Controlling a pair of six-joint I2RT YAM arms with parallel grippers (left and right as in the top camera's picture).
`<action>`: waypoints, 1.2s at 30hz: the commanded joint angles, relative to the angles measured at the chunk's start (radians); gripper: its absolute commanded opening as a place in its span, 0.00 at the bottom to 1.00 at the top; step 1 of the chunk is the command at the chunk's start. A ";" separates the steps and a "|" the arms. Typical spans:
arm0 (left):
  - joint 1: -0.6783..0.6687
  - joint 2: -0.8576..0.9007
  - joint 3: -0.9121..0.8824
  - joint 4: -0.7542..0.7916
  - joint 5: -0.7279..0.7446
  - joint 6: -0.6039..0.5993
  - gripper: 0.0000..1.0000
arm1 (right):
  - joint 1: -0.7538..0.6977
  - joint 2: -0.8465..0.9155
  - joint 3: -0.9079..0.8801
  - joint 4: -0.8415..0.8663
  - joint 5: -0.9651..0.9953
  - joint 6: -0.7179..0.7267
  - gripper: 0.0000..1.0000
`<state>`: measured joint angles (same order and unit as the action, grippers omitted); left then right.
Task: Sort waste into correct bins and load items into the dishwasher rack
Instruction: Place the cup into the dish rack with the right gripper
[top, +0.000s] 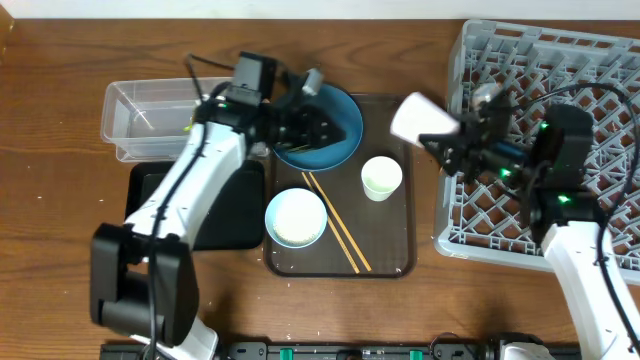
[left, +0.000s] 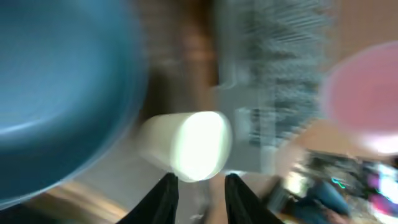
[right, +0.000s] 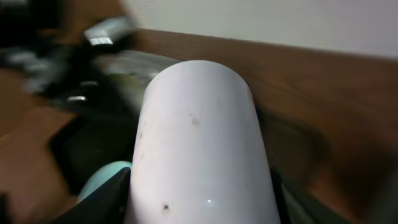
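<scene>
Cup (top: 423, 118) clamped in right end effector (top: 452, 138).

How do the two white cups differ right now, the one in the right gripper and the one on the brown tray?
The held cup lies tipped sideways in the right gripper, in the air beside the rack; the tray cup stands upright on the brown tray, untouched. The tray cup is greenish inside; the held cup looks pinkish in the blurred left wrist view. Both are small and white outside.
</scene>
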<state>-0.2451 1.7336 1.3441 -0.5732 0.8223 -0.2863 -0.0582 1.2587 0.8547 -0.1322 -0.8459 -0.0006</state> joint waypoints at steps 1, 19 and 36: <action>0.037 -0.119 0.002 -0.082 -0.311 0.119 0.28 | -0.077 -0.050 0.080 -0.092 0.206 0.033 0.01; 0.067 -0.252 0.002 -0.201 -0.532 0.129 0.28 | -0.562 0.022 0.428 -0.707 0.925 0.102 0.01; 0.067 -0.252 0.002 -0.201 -0.520 0.129 0.38 | -0.766 0.337 0.428 -0.618 0.859 0.119 0.64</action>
<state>-0.1829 1.4792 1.3422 -0.7738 0.3077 -0.1734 -0.8227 1.5974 1.2690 -0.7692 0.0570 0.1074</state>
